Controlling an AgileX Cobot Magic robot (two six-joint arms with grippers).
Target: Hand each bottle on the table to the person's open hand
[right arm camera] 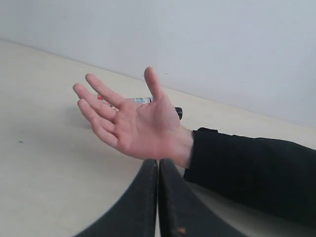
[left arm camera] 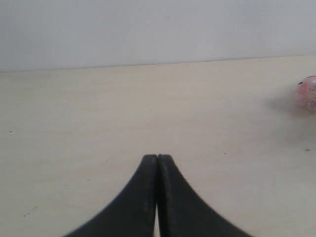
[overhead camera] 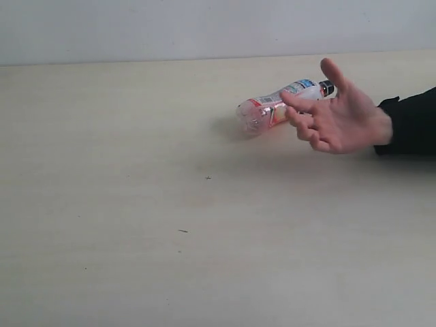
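Observation:
One clear bottle with a pinkish label and a black cap lies on its side on the table, at the back right. The person's open hand, palm up with spread fingers and a black sleeve, hovers just in front of it and hides its middle. In the right wrist view the hand fills the centre, with the bottle peeking out behind the fingers. My right gripper is shut and empty, near the wrist. My left gripper is shut and empty; the bottle's base shows at that view's edge. Neither gripper appears in the exterior view.
A pale wall stands behind the table's far edge. A few tiny dark specks dot the cream surface. The person's black sleeve enters from the right.

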